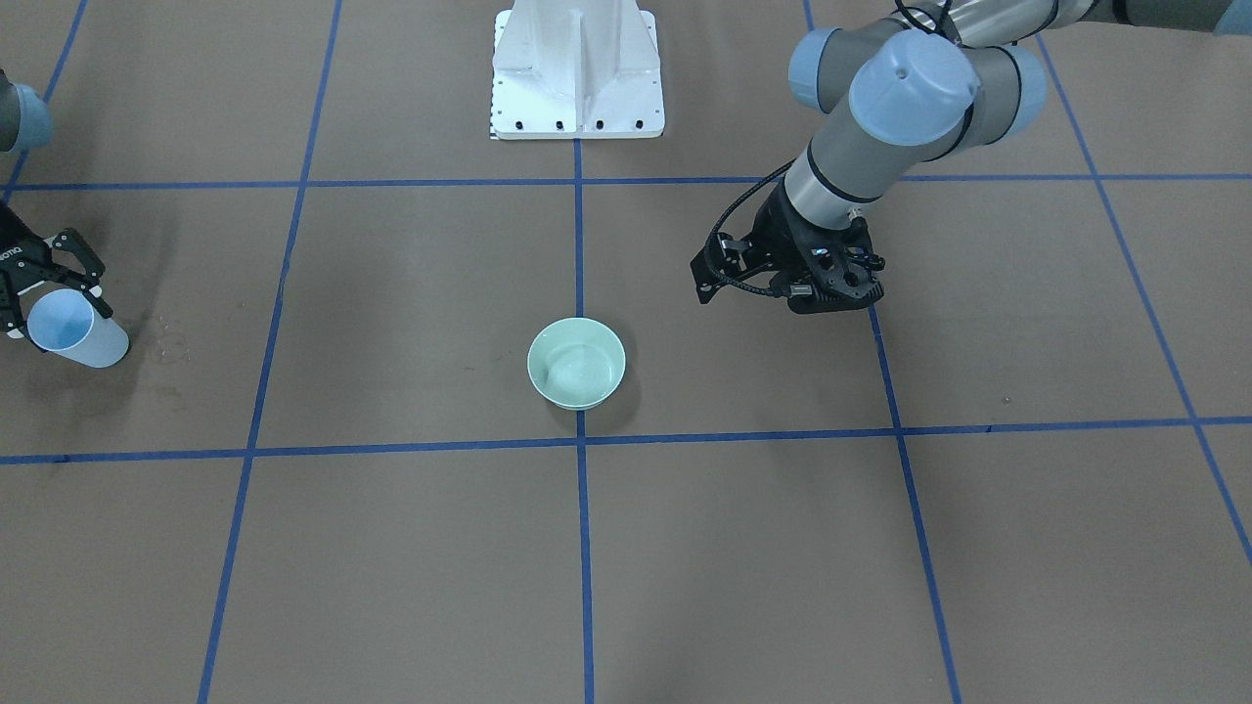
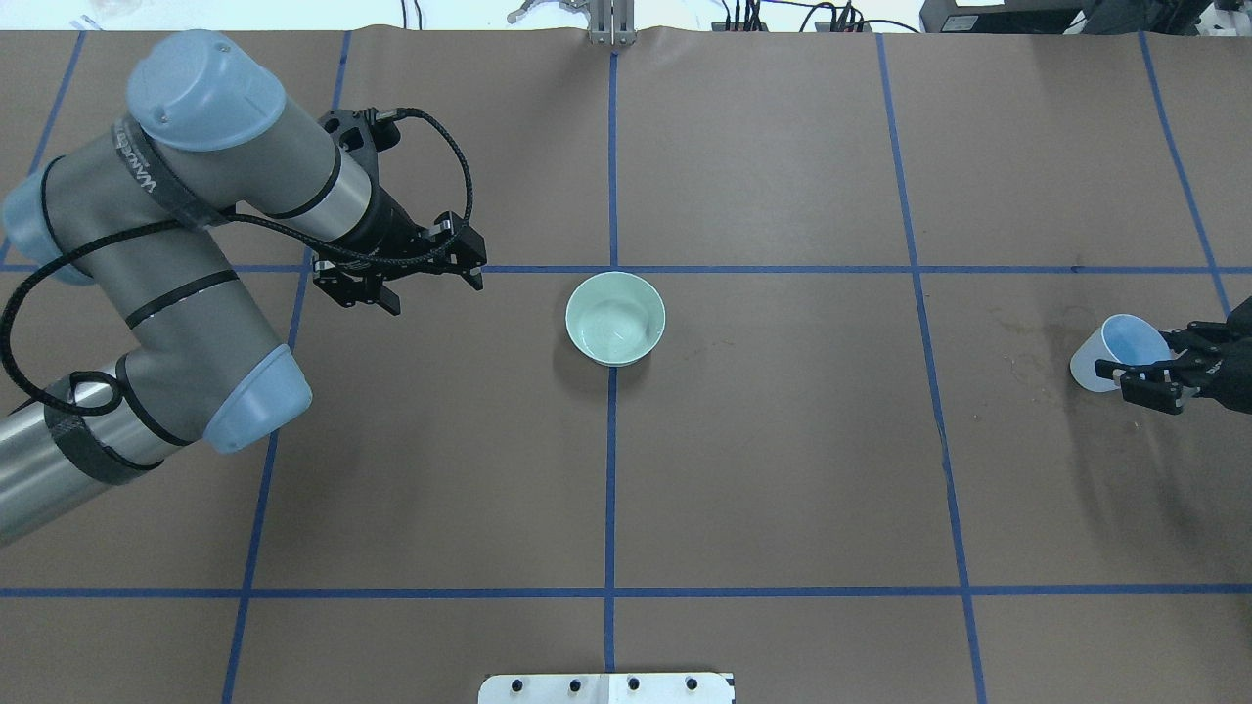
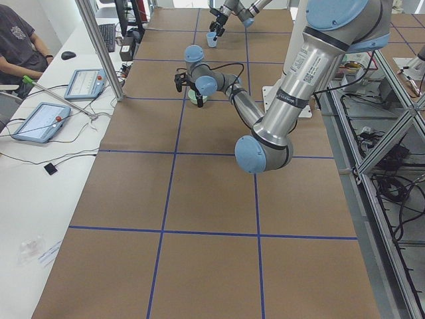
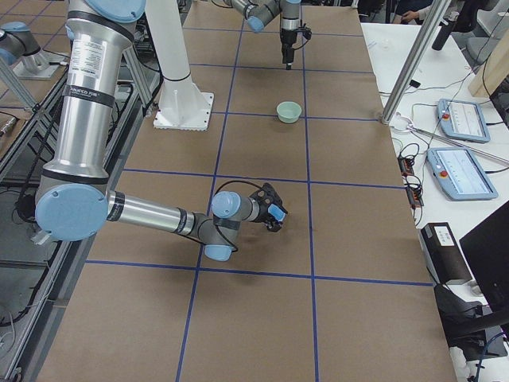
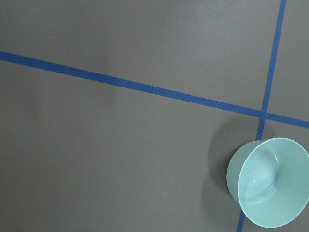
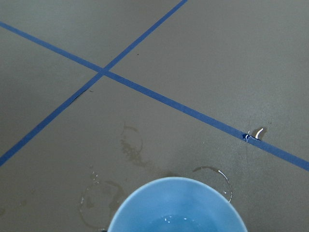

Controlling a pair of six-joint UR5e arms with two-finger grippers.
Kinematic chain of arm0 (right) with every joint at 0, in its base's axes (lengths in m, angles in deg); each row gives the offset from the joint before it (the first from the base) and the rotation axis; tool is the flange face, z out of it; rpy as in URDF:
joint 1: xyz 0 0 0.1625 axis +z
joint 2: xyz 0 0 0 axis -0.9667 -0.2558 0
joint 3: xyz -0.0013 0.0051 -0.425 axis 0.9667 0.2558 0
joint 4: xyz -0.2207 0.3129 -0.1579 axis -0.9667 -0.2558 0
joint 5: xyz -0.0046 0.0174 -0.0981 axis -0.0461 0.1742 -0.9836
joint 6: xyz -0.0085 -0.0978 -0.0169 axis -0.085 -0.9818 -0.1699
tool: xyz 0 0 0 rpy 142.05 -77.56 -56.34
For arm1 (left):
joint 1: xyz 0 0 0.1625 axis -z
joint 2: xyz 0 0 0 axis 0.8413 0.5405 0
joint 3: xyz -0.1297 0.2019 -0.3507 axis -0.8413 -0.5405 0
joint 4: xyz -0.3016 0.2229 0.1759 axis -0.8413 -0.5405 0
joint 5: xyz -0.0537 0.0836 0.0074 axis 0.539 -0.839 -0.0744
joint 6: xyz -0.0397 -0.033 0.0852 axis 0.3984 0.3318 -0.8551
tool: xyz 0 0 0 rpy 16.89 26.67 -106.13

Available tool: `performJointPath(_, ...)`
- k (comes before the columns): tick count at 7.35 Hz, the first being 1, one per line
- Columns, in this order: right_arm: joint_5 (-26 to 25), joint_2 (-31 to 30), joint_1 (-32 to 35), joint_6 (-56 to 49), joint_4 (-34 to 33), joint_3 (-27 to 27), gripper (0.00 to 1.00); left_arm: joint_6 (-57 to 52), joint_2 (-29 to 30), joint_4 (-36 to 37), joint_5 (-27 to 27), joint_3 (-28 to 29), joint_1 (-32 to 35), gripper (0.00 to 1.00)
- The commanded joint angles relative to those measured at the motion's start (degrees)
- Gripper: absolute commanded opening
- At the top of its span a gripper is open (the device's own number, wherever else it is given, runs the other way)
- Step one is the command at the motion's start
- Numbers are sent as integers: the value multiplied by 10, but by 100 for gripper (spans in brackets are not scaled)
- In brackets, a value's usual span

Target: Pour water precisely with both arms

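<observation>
Right wrist-mounted view first: nearest the lens is the rim of the pale blue cup (image 6: 176, 205), with the water (image 6: 176, 223) lying low inside it, a small amount that shows only as a few white glints. Just beyond the rim the brown table (image 6: 58, 159) carries wet rings (image 6: 130, 142), and a bright droplet (image 6: 253, 134) sits on the blue tape. In the overhead view the right gripper (image 2: 1135, 360) is closing its fingers on the cup's wall at the table's right edge; whether the cup's base touches the paper I cannot tell.

Farther on, well apart from the cup, the green bowl (image 2: 615, 319) stands upright on the centre tape line. Faint ripples in its bottom may be water, though I cannot be sure. Beyond it the left gripper (image 2: 401, 279) hangs over bare table, near the bowl but clear of it, holding nothing that I can see. Its jaws are spread wide.

My judgement is that the step in hand is the grasp, with the fingers still closing on the cup. The next move calls for a level, unhurried traverse to the bowl's rim, then a slow tilt — perhaps with the left gripper steadying the bowl.
</observation>
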Motion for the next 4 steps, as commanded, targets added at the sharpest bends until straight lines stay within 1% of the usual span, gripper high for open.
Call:
performJointPath(1, 0, 7, -1, 0, -19, -35, 39, 0, -1, 8, 0, -6, 0, 100)
performJointPath(2, -1, 48, 2, 0, -73, -48, 39, -4, -1, 8, 0, -5, 0, 100)
performJointPath(3, -15, 90, 2, -1, -158, -71, 39, -6, -2, 9, 1, -2, 6, 100)
performJointPath(4, -21, 131, 1, -7, -258, -104, 39, -25, -16, 9, 13, -3, 28, 100)
